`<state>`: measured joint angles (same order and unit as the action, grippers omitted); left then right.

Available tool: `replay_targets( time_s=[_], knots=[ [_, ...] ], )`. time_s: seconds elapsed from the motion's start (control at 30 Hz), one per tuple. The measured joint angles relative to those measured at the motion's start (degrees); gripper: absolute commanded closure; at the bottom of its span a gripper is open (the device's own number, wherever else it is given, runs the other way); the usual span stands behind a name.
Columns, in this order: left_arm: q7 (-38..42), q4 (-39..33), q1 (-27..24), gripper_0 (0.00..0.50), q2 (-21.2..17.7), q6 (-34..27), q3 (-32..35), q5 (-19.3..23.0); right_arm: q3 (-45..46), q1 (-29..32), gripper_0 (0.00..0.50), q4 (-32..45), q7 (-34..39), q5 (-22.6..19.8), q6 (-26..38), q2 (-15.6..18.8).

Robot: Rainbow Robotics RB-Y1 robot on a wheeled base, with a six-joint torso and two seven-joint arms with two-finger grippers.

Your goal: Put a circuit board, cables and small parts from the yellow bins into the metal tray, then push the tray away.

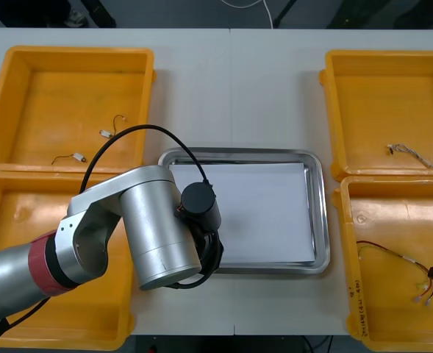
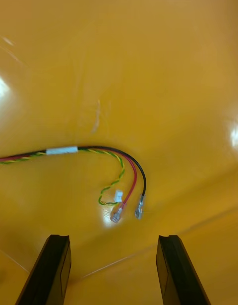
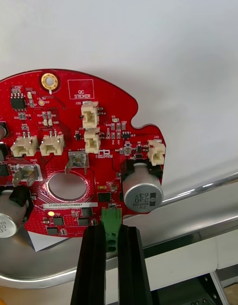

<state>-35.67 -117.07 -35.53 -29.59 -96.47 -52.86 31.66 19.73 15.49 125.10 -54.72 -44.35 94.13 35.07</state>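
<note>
Left gripper [image 3: 111, 230]: jaws clenched on circuit board [image 3: 74, 151], over metal tray [image 1: 321, 213].
Right gripper [image 2: 113, 240]: jaws released above red and yellow cable [image 2: 99, 150].

The round red circuit board [image 3: 74, 151] carries a white-outlined box [image 3: 81, 89] printed "QC STICKER". A narrow white label strip [image 3: 69, 205] on the board bears a code that seems to begin "25DRV"; the rest is unsure. The silver cylindrical capacitor [image 3: 143, 191] has dark characters on its top, including "330".
</note>
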Motion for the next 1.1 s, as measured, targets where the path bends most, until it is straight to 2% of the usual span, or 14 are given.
replay_targets(
  time_s=[0.2,0.43,0.47,0.5,0.53,0.6,0.7,0.73,0.83,0.97,1.1],
  knots=[
    [0.01,0.0,0.55,0.5,-0.03,0.02,0.0,-0.43,0.01,-7.24,0.0,0.0,-1.44,-0.73,3.85,4.61],
    [0.02,0.0,1.04,0.494,-0.07,0.09,-0.16,-0.43,0.01,-10.88,0.0,0.0,-11.61,-1.36,3.85,8.86],
    [0.02,0.0,1.04,0.479,-0.11,0.17,-0.29,-0.44,0.01,-11.04,0.0,0.0,-13.02,-1.47,3.84,9.29],
    [0.03,0.0,1.04,0.378,-0.16,0.35,-0.43,-0.44,0.01,-11.13,0.0,0.0,-14.39,-1.58,3.78,9.72],
    [0.03,0.0,1.04,0.243,-0.19,0.49,-0.58,-0.45,0.01,-11.15,0.0,0.0,-15.78,-1.64,3.7,10.13],
    [0.04,0.0,1.04,0.141,-0.2,0.77,-0.76,-0.45,0.01,-11.15,0.0,-0.02,-19.06,-1.78,3.25,10.76],
    [0.06,0.0,1.04,0.021,-0.2,1.07,-0.85,-0.46,0.01,-11.15,0.0,-0.4,-25.63,-2.14,1.75,11.12],
    [0.07,0.0,1.04,0.0,-0.2,1.17,-0.86,-0.47,0.01,-11.15,0.0,-0.72,-28.09,-2.35,1.28,11.12],
    [0.08,0.0,1.04,0.0,-0.2,1.77,-0.88,-0.48,-0.01,-11.15,0.0,-2.62,-34.78,-4.12,-0.33,11.12],
    [0.2,0.0,1.05,0.0,-0.21,2.24,-0.88,-0.51,-0.07,-11.16,0.0,-5.92,-40.14,-7.32,-1.82,11.12],
    [1.34,0.0,1.05,0.0,-0.21,2.51,-0.88,-0.56,-1.03,-11.16,0.0,-8.74,-47.19,-8.18,-3.26,11.12]
  ],
)
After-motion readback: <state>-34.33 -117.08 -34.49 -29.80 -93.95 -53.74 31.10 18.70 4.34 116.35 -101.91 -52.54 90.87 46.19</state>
